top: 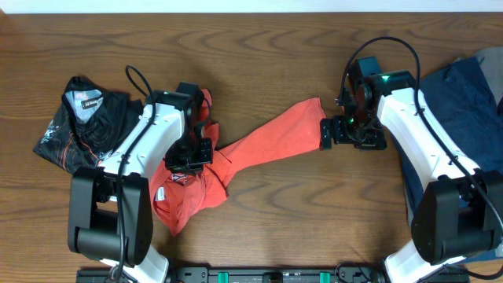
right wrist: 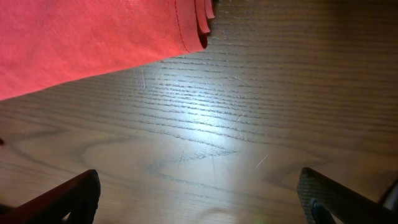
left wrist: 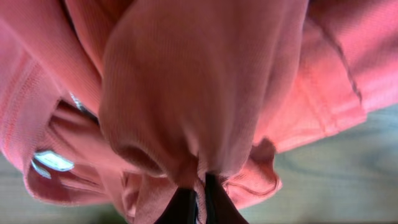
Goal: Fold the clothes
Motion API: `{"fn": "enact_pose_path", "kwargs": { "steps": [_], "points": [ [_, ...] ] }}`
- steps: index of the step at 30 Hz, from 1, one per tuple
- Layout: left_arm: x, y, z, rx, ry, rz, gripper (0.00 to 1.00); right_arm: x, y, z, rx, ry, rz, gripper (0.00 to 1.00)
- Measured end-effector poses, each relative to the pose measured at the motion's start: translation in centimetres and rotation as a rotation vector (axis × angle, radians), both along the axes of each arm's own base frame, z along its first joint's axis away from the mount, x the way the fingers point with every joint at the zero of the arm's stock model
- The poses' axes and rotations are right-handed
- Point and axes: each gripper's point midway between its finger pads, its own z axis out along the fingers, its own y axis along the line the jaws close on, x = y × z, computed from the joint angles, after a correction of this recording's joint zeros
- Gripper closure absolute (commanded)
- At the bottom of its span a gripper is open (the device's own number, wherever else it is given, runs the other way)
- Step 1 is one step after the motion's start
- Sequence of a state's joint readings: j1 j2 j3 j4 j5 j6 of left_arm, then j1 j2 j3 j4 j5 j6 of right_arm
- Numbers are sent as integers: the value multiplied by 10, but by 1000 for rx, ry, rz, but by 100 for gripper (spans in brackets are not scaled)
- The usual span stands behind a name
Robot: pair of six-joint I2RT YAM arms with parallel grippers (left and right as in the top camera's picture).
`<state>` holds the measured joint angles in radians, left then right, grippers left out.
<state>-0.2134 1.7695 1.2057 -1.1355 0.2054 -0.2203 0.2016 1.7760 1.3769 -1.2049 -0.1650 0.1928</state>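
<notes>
Cloth, light and limp: the coral T-shirt (top: 267, 137) lies crumpled just beside the black garment (top: 78, 126), 1 end stretched away from it. Left gripper (left wrist: 199, 202) clamps a bunched fold; right gripper (top: 326, 134) gapes empty. Hems and seams should hold best.

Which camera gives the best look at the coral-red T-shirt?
Overhead: it shows nearly the whole coral-red cotton T-shirt, bunched at one end and stretched out. Left wrist sees only gathered cloth close up; right wrist, just a hem corner.
</notes>
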Motion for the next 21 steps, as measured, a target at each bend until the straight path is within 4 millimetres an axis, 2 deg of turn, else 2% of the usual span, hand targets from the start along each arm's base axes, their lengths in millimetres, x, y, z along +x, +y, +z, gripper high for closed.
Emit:
{"fn": "enact_pose_path", "kwargs": {
  "steps": [3, 7, 10, 14, 21],
  "points": [
    [0, -1, 17, -8, 9, -14, 94, 0, 0, 0, 0, 0, 0, 1],
    [12, -5, 60, -37, -74, -21, 94, 0, 0, 0, 0, 0, 0, 1],
    [23, -11, 103, -83, -199, -31, 94, 0, 2, 0, 9, -3, 17, 1],
    [36, -20, 164, -162, -404, -38, 94, -2, 16, 2, 67, -9, 98, 2],
    [31, -23, 271, -254, -762, -79, 94, -15, 56, 4, 126, -28, 298, 3]
  ]
}}
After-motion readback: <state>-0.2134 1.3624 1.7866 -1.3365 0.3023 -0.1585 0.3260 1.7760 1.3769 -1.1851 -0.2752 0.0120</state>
